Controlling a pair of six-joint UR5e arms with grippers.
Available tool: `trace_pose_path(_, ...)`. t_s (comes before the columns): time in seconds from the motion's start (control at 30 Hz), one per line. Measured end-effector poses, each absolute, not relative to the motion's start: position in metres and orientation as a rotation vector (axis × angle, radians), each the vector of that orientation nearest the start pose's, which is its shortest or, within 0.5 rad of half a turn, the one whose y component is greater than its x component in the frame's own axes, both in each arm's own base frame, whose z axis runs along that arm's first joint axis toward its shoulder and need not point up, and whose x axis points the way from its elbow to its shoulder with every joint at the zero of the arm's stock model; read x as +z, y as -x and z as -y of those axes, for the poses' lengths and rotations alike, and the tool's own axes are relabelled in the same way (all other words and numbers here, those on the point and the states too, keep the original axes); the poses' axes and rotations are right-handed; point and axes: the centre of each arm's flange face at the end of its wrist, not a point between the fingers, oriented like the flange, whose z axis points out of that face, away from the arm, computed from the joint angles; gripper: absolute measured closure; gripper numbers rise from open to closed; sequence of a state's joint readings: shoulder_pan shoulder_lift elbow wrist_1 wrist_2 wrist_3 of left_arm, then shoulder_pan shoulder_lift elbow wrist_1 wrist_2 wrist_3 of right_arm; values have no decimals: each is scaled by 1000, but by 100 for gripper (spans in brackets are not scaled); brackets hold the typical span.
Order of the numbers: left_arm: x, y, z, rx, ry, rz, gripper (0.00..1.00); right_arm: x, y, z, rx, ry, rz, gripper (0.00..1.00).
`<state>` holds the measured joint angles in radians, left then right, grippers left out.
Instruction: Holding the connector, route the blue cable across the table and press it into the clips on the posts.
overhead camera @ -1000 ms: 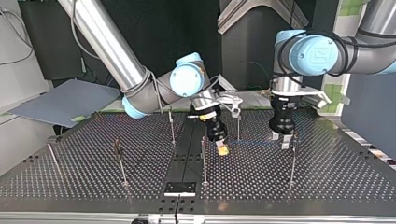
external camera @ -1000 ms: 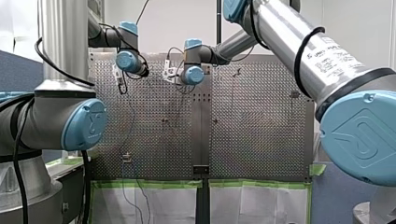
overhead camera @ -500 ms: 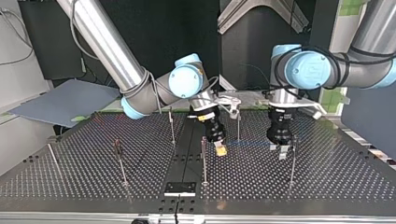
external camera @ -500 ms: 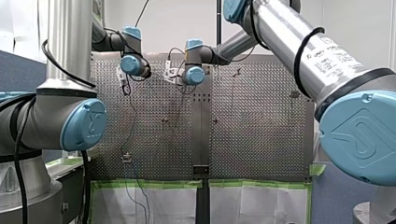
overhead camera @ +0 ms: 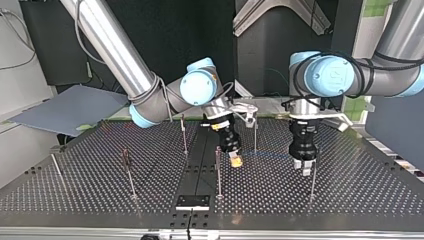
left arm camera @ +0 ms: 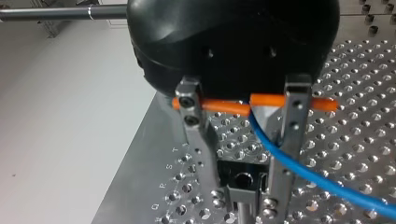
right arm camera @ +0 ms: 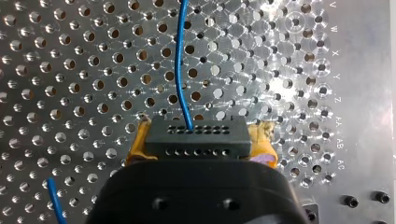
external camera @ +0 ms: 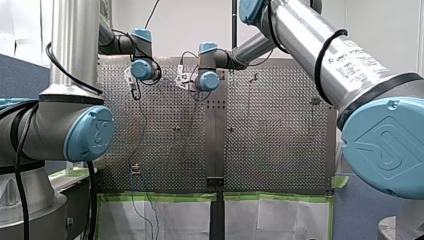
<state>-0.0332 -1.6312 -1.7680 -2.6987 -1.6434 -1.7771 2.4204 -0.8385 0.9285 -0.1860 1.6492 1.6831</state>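
Clamped shut on the black connector [right arm camera: 196,138] with right fingers [right arm camera: 264,134], feeding blue cable [right arm camera: 180,70] out ahead. Straddling that cable with left fingers [left arm camera: 293,116], spread apart, gripping nothing, over the clip [left arm camera: 240,179], three o'clock of the connector in top view. Pressing-in step, seemingly; next, pushing straight down.

Your left gripper [overhead camera: 305,169] points straight down below a vertical wrist, its two metal fingers [left arm camera: 190,109] standing apart. Your right gripper [overhead camera: 234,160] leans down at a slant from its bent wrist, with the yellow pads [right arm camera: 264,133] clamped on either side of the connector [right arm camera: 196,135].
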Motion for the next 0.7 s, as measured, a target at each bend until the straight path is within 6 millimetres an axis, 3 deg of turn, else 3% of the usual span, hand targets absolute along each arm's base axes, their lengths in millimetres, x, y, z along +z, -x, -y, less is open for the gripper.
trace_pose_path(0.07,407,-516,144,-151,180,-1376,100,354,-671,423,-2621,2264,-1121,100)
trace_pose_path(0.4,403,-513,142,-129,210,-1395,100,351,-669,425,-2613,2272,-1130,100)
trace_pose_path(0.7,378,-501,146,-105,211,-1447,100,337,-665,424,-2573,2307,-1147,100)
